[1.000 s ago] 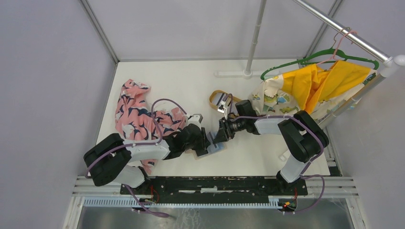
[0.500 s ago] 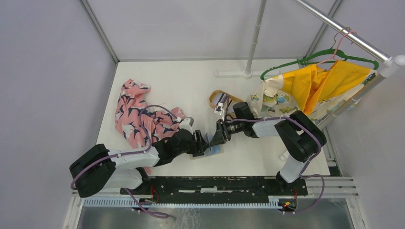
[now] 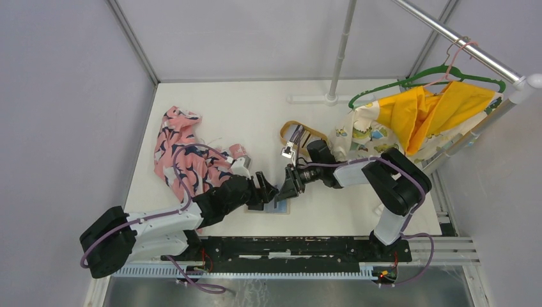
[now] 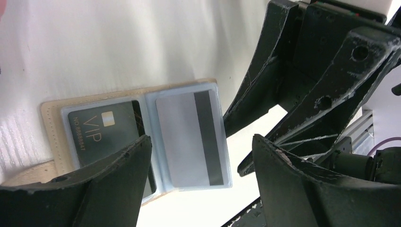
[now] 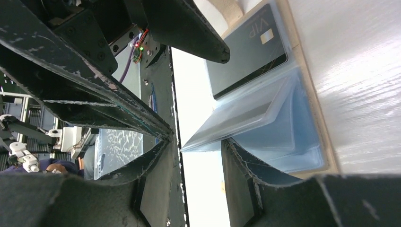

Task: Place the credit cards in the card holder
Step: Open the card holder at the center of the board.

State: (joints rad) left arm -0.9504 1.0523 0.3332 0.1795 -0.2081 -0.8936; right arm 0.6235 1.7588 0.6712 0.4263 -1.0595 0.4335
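While its jaws stand spread and hold nothing, the left gripper (image 4: 201, 142) hovers over the card holder (image 4: 47, 111), which lies open on the table between the two arms. A dark VIP card (image 4: 94, 135) sits in its left sleeve and a silver card (image 4: 182, 137) in the next. The right gripper (image 5: 196, 156) is parted too, with a clear sleeve leaf (image 5: 246, 120) raised into its gap, seemingly unpinched. Two cards look stowed; whether the tray (image 3: 283, 131) farther right holds more is too small to tell.
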